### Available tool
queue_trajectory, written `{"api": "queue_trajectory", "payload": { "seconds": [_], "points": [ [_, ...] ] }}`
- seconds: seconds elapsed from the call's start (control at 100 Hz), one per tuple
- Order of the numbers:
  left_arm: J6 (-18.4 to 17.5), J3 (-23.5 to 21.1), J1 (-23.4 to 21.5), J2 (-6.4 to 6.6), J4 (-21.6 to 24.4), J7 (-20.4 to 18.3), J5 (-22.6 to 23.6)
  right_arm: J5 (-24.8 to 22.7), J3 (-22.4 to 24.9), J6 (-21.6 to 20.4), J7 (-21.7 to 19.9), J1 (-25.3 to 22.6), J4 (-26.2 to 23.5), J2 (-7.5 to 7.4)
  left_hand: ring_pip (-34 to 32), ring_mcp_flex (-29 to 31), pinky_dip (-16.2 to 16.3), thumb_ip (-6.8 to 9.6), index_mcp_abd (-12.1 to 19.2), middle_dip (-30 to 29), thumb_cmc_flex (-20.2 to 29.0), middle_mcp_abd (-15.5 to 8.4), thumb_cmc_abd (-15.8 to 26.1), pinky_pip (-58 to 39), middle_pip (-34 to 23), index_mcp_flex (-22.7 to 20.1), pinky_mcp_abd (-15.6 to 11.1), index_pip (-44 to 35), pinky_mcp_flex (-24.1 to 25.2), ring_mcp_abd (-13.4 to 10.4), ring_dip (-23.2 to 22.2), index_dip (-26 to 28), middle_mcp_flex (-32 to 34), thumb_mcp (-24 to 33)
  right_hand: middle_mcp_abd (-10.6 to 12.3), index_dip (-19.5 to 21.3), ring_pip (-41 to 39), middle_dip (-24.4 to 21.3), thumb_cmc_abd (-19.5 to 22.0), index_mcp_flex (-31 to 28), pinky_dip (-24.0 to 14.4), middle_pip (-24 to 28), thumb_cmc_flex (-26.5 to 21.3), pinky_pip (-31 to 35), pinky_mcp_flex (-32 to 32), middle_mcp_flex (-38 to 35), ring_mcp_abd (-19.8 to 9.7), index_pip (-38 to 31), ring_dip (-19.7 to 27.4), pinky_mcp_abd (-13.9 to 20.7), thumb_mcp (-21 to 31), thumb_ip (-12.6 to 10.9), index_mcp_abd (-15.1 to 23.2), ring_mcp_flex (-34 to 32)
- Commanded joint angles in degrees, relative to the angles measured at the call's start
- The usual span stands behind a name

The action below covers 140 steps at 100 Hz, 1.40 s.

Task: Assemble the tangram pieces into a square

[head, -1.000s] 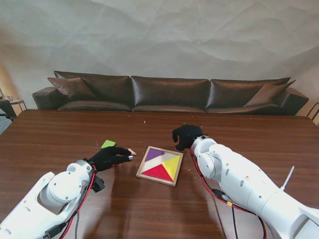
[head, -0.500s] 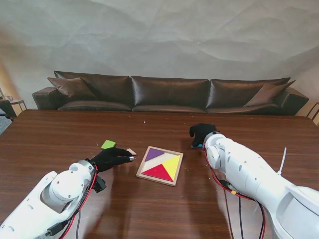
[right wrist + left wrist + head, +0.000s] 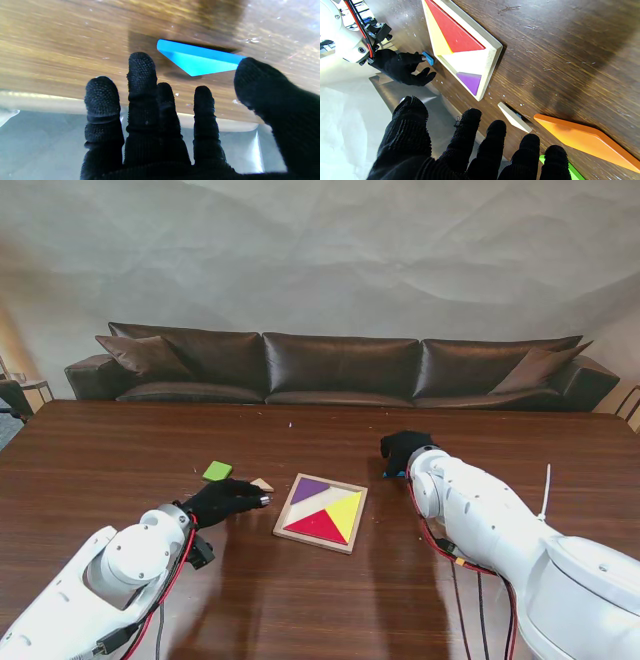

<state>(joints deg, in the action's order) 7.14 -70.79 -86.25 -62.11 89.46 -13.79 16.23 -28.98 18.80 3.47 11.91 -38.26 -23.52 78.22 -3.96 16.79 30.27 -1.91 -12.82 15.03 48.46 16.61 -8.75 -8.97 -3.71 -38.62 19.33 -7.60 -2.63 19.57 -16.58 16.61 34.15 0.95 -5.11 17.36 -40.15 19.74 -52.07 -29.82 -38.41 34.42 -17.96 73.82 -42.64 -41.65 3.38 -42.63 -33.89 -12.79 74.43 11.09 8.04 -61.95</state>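
while the right hand (image 3: 403,450) spreads its fingers beside the blue triangle (image 3: 200,60), at two o'clock of the tray (image 3: 321,512), fetching seems underway; next it must pinch it. left hand (image 3: 222,499) open, idle.

My left robot hand (image 3: 460,147) wears nubbly black knit cloth; the desk (image 3: 140,440) is glossy dark wood grain; the blue piece (image 3: 197,60) by my right robot hand (image 3: 160,120) looks smooth, matt plastic.
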Motion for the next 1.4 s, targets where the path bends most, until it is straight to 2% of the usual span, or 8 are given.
{"api": "queue_trajectory", "payload": {
  "seconds": [0.0, 0.26, 0.54, 0.65, 0.81, 1.16, 1.36, 1.39],
  "points": [
    [0.36, -0.06, -0.38, -0.31, 0.38, -0.86, -0.06, 0.00, -0.27, -0.43, -0.78, 0.08, 0.58, 0.39, -0.18, 0.22, 0.45, 1.02, 0.25, 0.31, 0.64, 0.05, 2.58, -0.19, -0.21, -0.10, -0.97, 0.19, -0.15, 0.04, -0.32, 0.10, 1.03, -1.20, 0.55, 0.06, 0.55, -0.74, -3.38, -0.28, -0.28, 0.36, -1.64, -0.38, 6.64, -0.70, 0.74, -1.81, 0.48, -1.62, 2.43, 0.39, 0.05, -1.08],
    [0.56, 0.08, -0.38, -0.30, 0.42, -0.94, -0.16, 0.82, -1.00, -1.27, -0.28, 0.33, 3.58, 1.20, -0.15, 0.16, 0.47, 1.02, 0.24, 0.31, 0.48, 0.07, 2.78, -0.20, -0.23, -0.21, -0.97, 0.15, -0.15, -0.01, -0.32, 0.11, 1.04, -1.23, 0.60, 1.68, 0.91, -0.78, -5.54, -3.34, 0.01, 0.38, -3.11, -0.53, 5.83, -1.86, 0.45, -4.07, 0.41, -1.80, 3.60, 0.46, -0.35, -2.05],
    [0.24, 0.31, 0.02, -0.28, -0.06, -1.19, -0.35, 2.10, -2.34, -3.51, 1.75, 0.25, 8.42, 3.20, -0.16, 0.21, 0.49, 1.02, 0.18, 0.32, 0.28, 0.07, 2.91, -0.20, -0.24, -0.20, -1.01, 0.16, -0.13, -0.07, -0.33, 0.11, 1.09, -1.26, 1.93, 3.83, 0.41, -0.36, -7.91, -7.22, 0.16, 1.22, -5.16, 0.10, 4.03, -6.02, -0.84, -6.19, 0.09, -1.37, 5.02, 0.41, -0.93, -4.64],
    [0.27, 0.35, 0.02, -0.27, -0.07, -1.24, -0.41, 2.12, -2.30, -3.89, 2.38, -0.29, 8.54, 3.17, -0.17, 0.23, 0.50, 1.02, 0.21, 0.31, 0.27, 0.08, 2.90, -0.21, -0.22, -0.27, -0.98, 0.13, -0.13, -0.10, -0.33, 0.12, 1.05, -1.26, 2.97, 5.35, 0.13, -0.06, -9.28, -9.58, 0.43, 1.36, -6.29, 0.64, 2.63, -9.13, -1.85, -7.67, -0.06, -0.98, 5.71, 0.40, -0.51, -6.53],
    [0.47, 0.24, -0.21, -0.28, 0.14, -1.16, -0.35, 2.35, -1.66, -4.08, 3.09, -1.19, 8.57, 3.22, -0.15, 0.17, 0.51, 1.02, 0.27, 0.30, 0.20, 0.06, 3.03, -0.21, -0.20, -0.37, -1.02, 0.10, -0.10, -0.01, -0.33, 0.14, 1.00, -1.26, 3.22, 6.78, 0.14, 0.54, -10.11, -10.78, 0.75, 1.55, -6.86, 0.90, 2.10, -11.04, -2.23, -8.63, -0.25, -0.83, 5.90, 0.43, 0.06, -7.85],
    [0.71, 0.24, -0.39, -0.24, 0.31, -1.35, -0.44, 3.03, -0.96, -4.42, 2.33, -2.12, 8.58, 3.44, -0.18, 0.32, 0.54, 1.02, -0.06, 0.34, 0.16, 0.32, 3.08, -0.21, -0.31, -0.70, -0.93, -0.01, -0.10, 0.09, -0.35, 0.19, 1.42, -1.26, 3.37, 3.34, 0.55, 1.14, -13.87, -3.20, 1.28, 0.82, -7.18, 1.07, 1.24, -11.37, -2.54, -1.77, -0.66, -1.09, 5.92, 0.93, 0.51, -9.48],
    [0.69, 0.20, -0.57, -0.27, 0.41, -1.27, -0.62, 3.23, -0.99, -4.60, 2.08, -2.58, 8.60, 3.58, -0.16, 0.37, 0.53, 1.03, -0.33, 0.34, 0.19, 0.36, 3.13, -0.18, -0.30, -0.92, -1.00, -0.06, -0.06, 0.07, -0.34, 0.22, 1.50, -1.23, 4.02, 3.17, -0.16, 1.25, -15.26, -7.51, 1.11, 1.12, -8.74, 1.68, -0.19, -14.86, -3.08, -4.19, -1.04, -1.31, 5.95, 0.84, 3.63, -11.92],
    [0.71, 0.18, -0.63, -0.27, 0.45, -1.26, -0.62, 3.19, -1.05, -4.70, 2.16, -2.66, 8.60, 3.56, -0.17, 0.41, 0.53, 1.02, -0.24, 0.34, 0.11, 0.35, 3.16, -0.18, -0.30, -0.88, -1.00, -0.04, -0.08, 0.06, -0.34, 0.21, 1.50, -1.27, 4.19, 3.20, -0.41, 1.26, -15.63, -8.51, 1.06, 0.74, -9.08, 1.94, -0.65, -15.76, -3.32, -4.86, -1.17, -1.13, 5.78, 1.89, 4.33, -12.47]
  ]
}}
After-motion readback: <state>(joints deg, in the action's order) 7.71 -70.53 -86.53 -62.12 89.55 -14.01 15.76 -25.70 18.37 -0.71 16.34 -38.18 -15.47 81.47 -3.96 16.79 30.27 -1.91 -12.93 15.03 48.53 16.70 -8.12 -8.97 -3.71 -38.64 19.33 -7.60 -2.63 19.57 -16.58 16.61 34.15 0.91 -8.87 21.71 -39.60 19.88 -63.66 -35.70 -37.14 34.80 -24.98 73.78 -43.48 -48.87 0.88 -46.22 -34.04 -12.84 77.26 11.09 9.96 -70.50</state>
